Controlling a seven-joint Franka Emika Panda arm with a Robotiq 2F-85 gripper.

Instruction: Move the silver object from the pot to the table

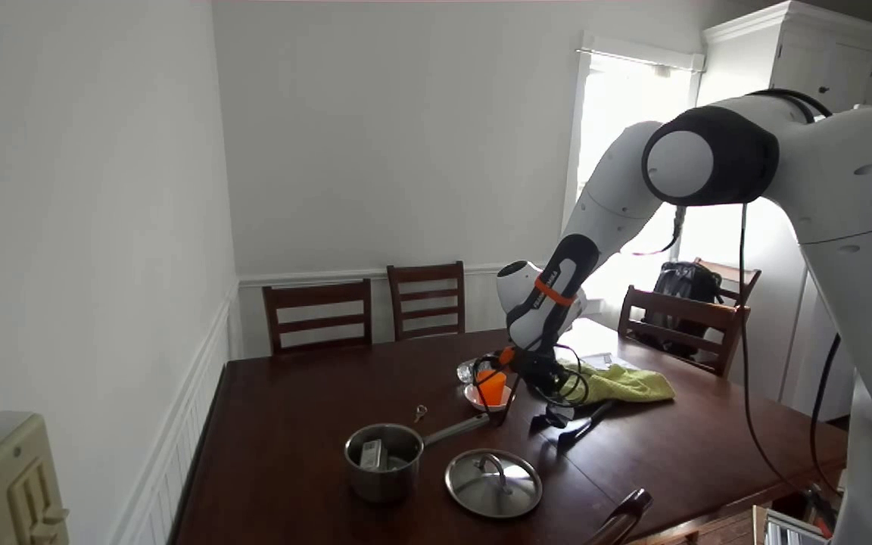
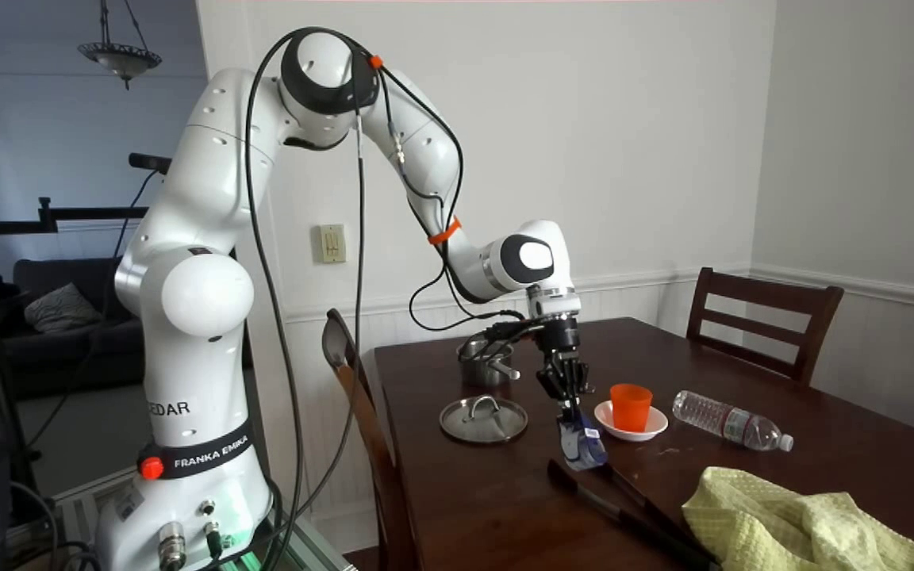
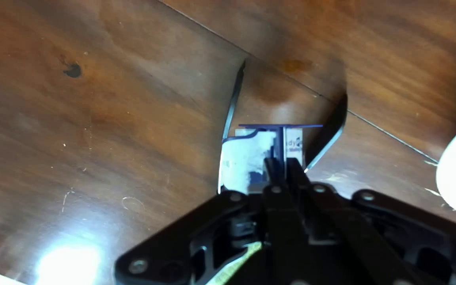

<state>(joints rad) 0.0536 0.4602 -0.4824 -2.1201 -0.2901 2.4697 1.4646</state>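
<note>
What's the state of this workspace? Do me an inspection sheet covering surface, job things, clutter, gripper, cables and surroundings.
Surface: table dark, glossy, lightly scuffed.
Job things: silver object inside the pot.
Clutter: lid, tongs and cloth on the table; bottle on its side; cup in a bowl.
Gripper: shut on a packet; whether that touches the tongs is unclear.
Cables: hanging slack beside the arm.
Surroundings: chairs, window, backpack.

White, rounded arm [image 2: 217,147]; black joint covers [image 1: 746,155]; dark cables [image 2: 249,151]; orange straps [image 1: 555,293]; black, screw-studded gripper [image 3: 281,164]
</note>
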